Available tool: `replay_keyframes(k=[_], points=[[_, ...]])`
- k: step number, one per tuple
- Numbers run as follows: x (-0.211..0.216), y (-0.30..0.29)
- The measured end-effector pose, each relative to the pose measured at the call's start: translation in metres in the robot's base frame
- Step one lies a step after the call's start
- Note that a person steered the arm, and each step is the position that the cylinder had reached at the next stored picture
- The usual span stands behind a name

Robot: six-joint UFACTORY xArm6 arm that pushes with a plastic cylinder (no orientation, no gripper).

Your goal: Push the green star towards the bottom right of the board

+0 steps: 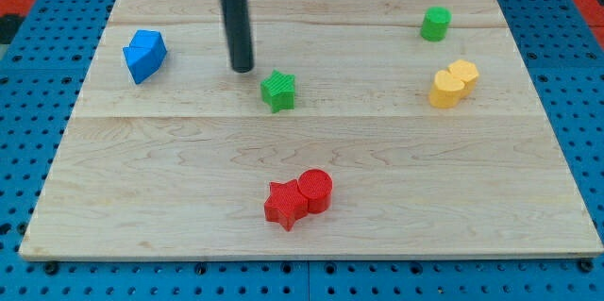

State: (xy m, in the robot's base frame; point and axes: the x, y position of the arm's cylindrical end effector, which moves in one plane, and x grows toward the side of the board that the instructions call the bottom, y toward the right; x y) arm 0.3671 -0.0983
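The green star (278, 91) lies on the wooden board (396, 197), a little left of centre in its upper half. My tip (243, 68) rests on the board just up and to the left of the green star, with a small gap between them. The dark rod rises from the tip to the view's top edge.
Two touching blue blocks sit near the left edge. A green cylinder (435, 24) stands at the upper right, with two touching yellow blocks (454, 83) below it. A red star (284, 205) touches a red cylinder (316, 190) at bottom centre.
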Motion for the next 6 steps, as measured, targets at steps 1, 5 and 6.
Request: replay_keyframes(k=[1,5,6], points=[[0.044,0.029],[0.027,0.054],[0.024,0.097]])
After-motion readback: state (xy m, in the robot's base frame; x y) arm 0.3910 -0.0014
